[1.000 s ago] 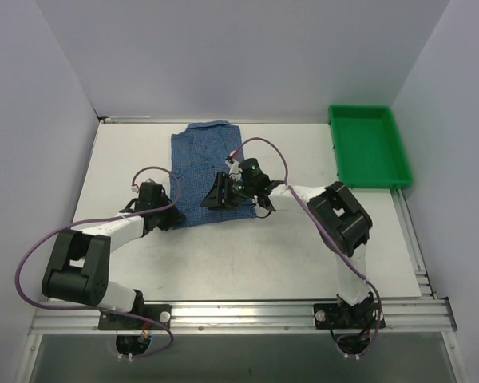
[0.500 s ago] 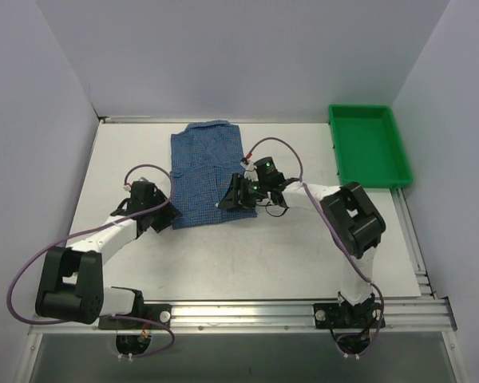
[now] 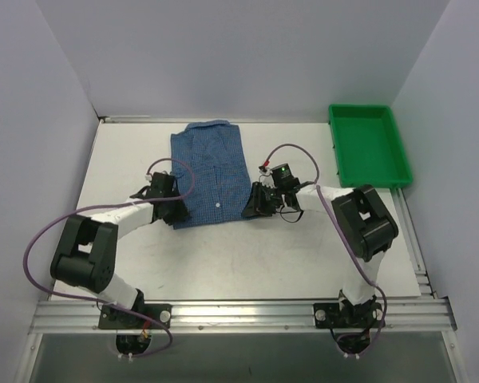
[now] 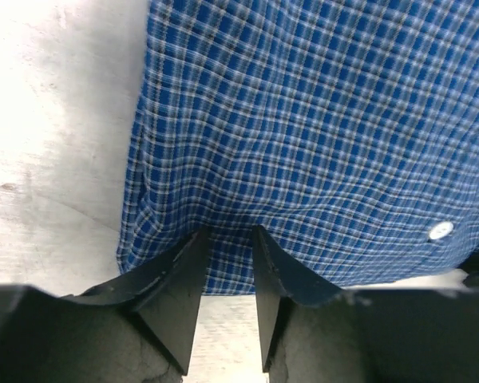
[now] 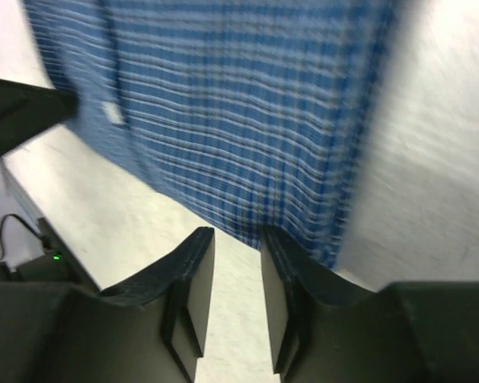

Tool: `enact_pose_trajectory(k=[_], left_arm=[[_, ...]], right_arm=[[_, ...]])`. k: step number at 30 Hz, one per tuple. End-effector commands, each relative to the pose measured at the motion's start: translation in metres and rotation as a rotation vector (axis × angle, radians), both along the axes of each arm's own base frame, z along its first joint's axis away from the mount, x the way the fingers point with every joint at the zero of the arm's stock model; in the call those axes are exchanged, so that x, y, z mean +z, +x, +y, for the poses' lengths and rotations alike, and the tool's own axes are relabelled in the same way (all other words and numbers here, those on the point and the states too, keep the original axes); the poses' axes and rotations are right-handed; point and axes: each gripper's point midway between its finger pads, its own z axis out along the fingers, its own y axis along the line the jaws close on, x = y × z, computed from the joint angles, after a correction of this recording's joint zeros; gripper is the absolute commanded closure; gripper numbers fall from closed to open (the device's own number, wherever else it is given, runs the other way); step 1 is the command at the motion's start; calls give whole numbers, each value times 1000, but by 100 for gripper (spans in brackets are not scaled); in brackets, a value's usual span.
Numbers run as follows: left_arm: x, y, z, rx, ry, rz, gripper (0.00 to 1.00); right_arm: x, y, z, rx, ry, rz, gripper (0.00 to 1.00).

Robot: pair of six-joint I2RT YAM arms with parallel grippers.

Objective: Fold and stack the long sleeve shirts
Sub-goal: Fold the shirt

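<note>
One long sleeve shirt [image 3: 211,167], blue fine-checked, lies folded into a rectangle at the back middle of the table, collar far. My left gripper [image 3: 178,215] is at its near left corner. In the left wrist view the left gripper [image 4: 230,233] stands partly open, its tips over the hem of the shirt [image 4: 319,120] with flat cloth and bare table in the gap. My right gripper [image 3: 249,209] is at the near right corner. The right wrist view is blurred: the right gripper [image 5: 237,233] is open over bare table, with the shirt [image 5: 247,104] just ahead.
A green tray [image 3: 334,148] stands at the back right of the white table [image 3: 223,263]. Grey walls close in the left, back and right sides. A white button [image 4: 440,231] shows near the shirt's hem.
The right gripper slid right off the shirt's front to its near right corner and its jaws narrowed. The left gripper stayed at the near left corner.
</note>
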Motion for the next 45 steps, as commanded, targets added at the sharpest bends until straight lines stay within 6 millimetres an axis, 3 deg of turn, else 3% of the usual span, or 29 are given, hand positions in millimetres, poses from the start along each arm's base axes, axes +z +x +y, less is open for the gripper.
enact_pose_trajectory(k=[1,4,11,17,20,23,24,26,28,29,30,31,32,33,35,36,37,38,39,43,44,45], left_arm=[[-23,-12,7,7,33,72,59],[-45,-38,1,-20,-8,162,64],[-55,-109,-12,-93,-68,248,68],[-39,-163,-13,-104,-111,224,68],[-21,-169,-19,-114,-183,164,65],[14,-154,-28,-136,-235,47,50],[35,-141,-32,-145,-248,-16,48],[57,-123,-32,-136,-230,-96,43],[84,-98,-30,-125,-209,-185,41],[84,-88,-29,-118,-195,-183,41],[89,-78,-28,-123,-192,-201,41],[92,-56,-22,-83,-196,-222,41],[94,-47,-22,-81,-215,-228,41],[93,-36,-19,-69,-223,-237,47],[87,-5,-5,-9,-234,-259,51],[89,7,-2,9,-251,-286,53],[74,14,2,27,-251,-255,54],[70,23,10,55,-259,-256,55],[69,33,12,72,-277,-278,55],[25,39,25,161,-299,-191,59],[9,35,29,201,-327,-155,59],[9,35,29,201,-327,-154,59]], right_arm=[[-37,-22,-17,-12,-90,75,71],[-53,-41,-29,-30,-121,140,75],[-65,-96,-53,-33,-158,248,78],[-51,-122,-81,-25,-248,210,77],[-35,-123,-91,-14,-281,164,76],[0,-107,-77,2,-215,86,75],[14,-98,-71,0,-186,51,72],[44,-75,-55,-15,-130,-16,67],[57,-58,-44,-29,-97,-44,60],[78,-39,-31,-44,-46,-96,58],[76,-31,-24,-47,-33,-91,56],[87,-15,-14,-51,11,-137,56],[99,-2,-3,-70,50,-151,57],[91,8,5,-74,63,-133,56],[106,32,25,-81,144,-172,56],[92,41,31,-85,139,-151,56],[90,51,35,-98,147,-166,57],[88,58,40,-99,152,-168,57],[73,68,47,-105,147,-144,57],[39,90,59,-116,153,-116,57],[13,96,58,-124,130,-84,57],[12,96,57,-125,129,-84,57]])
